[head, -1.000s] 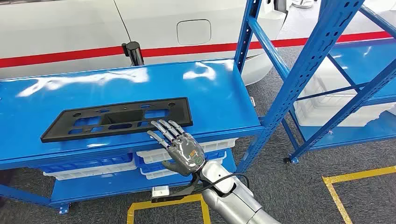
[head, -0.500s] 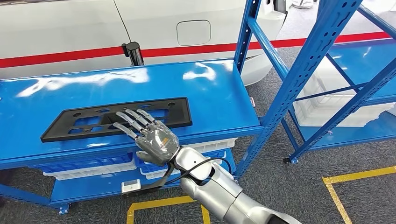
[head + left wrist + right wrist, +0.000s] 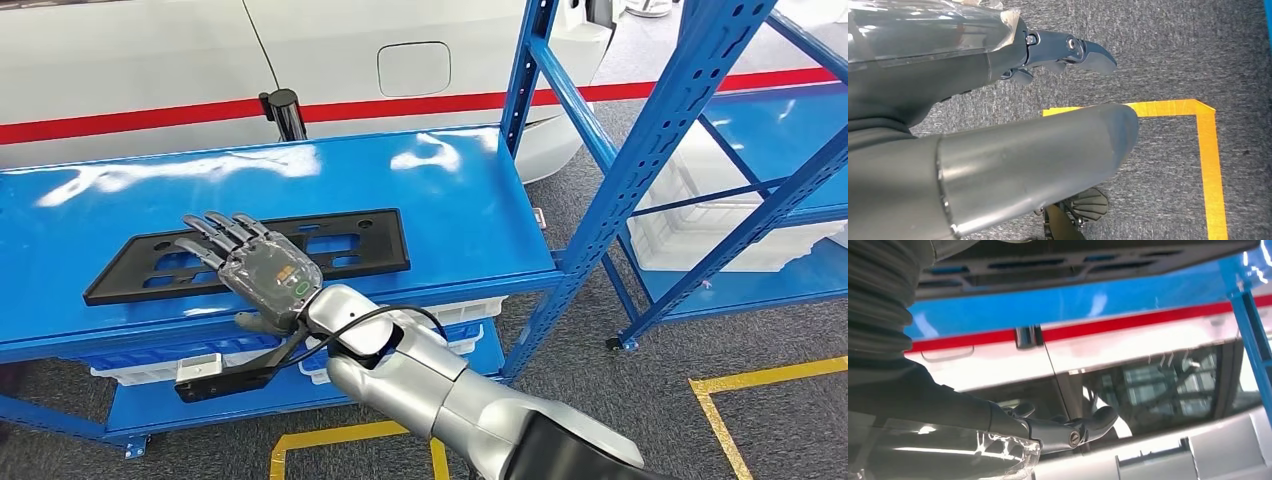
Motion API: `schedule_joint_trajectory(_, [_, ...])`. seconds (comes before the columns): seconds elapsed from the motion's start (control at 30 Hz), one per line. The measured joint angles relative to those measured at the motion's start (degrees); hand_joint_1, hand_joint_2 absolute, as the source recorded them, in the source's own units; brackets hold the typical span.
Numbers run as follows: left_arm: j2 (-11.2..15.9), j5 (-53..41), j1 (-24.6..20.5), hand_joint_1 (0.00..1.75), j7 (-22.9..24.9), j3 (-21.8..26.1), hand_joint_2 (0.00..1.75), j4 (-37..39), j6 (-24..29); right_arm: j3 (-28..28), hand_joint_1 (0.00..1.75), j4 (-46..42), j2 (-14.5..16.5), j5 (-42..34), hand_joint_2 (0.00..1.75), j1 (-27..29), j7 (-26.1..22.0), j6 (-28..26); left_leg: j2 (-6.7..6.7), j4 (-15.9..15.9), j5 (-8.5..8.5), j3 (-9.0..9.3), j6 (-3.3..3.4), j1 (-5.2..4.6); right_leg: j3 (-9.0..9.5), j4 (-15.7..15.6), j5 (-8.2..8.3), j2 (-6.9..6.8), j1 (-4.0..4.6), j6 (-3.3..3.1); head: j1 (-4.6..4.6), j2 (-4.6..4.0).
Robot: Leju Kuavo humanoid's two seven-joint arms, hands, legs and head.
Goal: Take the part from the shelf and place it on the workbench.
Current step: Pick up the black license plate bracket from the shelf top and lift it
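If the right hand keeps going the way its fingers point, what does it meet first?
Probably the white car behind the shelf: the right hand hovers open over the black part's left half, fingers aimed up-left across it. Past that lies bare blue shelf. The hand's height above the part is unclear.

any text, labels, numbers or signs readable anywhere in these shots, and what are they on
No readable text in any view.
Right hand: small orange and green marks on its back, too small to read.
Black part on the blue shelf: no visible lettering.
Car behind: a red stripe, no words.

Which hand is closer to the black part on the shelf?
Right. The right hand is over the black part, fingers spread. The left hand hangs over grey floor with yellow tape.
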Motion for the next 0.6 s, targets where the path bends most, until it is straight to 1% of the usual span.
schedule_joint_trajectory(0.1, [0.0, 0.0, 0.1, 0.00, -0.8, 0.0, 0.00, 0.0, -0.2, 4.2, 0.00, 2.6, 0.1, -3.8, 1.75, -1.6, 1.2, 0.0, 0.00, 0.0, 0.00, 0.00, 0.00, 0.00, 0.01, 0.0, 0.00, 0.00, 0.00, 0.00, 0.00, 0.00])
schedule_joint_trajectory(0.27, [0.0, 0.0, 0.4, 0.00, -1.1, 0.0, 0.00, 0.0, -0.2, 8.5, 0.00, 5.3, 0.1, -5.9, 1.75, -2.2, 1.8, -0.2, 0.00, 0.0, 0.00, -0.01, 0.00, -0.01, 0.00, 0.0, 0.00, 0.00, 0.00, 0.00, 0.01, 0.00])
schedule_joint_trajectory(0.43, [0.0, -0.1, 0.5, 0.00, -1.0, 0.0, 0.00, 0.0, -0.2, 10.8, 0.00, 7.0, 0.1, -6.9, 1.75, -3.0, 2.1, -0.3, 0.00, 0.0, 0.00, -0.01, 0.00, -0.01, -0.01, 0.0, 0.00, 0.00, 0.00, 0.00, 0.00, 0.00])
schedule_joint_trajectory(0.6, [0.0, -0.1, 0.5, 0.00, -0.9, 0.0, 0.00, 0.0, -0.2, 11.7, 0.00, 7.8, 0.1, -7.2, 1.75, -3.4, 2.2, -0.3, 0.00, 0.0, 0.00, -0.01, 0.00, 0.00, -0.01, 0.0, 0.00, 0.00, 0.00, 0.00, 0.01, 0.00])
